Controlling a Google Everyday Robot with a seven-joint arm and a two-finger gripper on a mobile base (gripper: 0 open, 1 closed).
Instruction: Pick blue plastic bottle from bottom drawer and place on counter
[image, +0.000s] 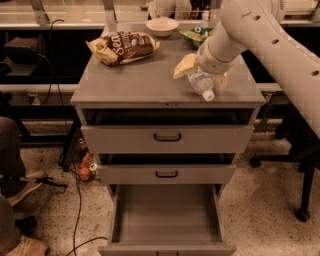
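The blue plastic bottle (201, 83), clear with a white cap pointing to the front, lies tilted at the right front of the counter (140, 82). My gripper (201, 74) reaches in from the upper right. Its pale yellow fingers (184, 65) stand on either side of the bottle and are wide open. The bottle's underside is at or just above the counter surface; I cannot tell whether it touches. The bottom drawer (167, 216) is pulled fully open below and holds nothing.
A brown snack bag (125, 46), a white bowl (162, 26) and a green bag (197, 35) lie at the back of the counter. The two upper drawers (167, 137) are slightly ajar. A person's feet (22, 182) and cables are at left, and a chair base (301, 214) at right.
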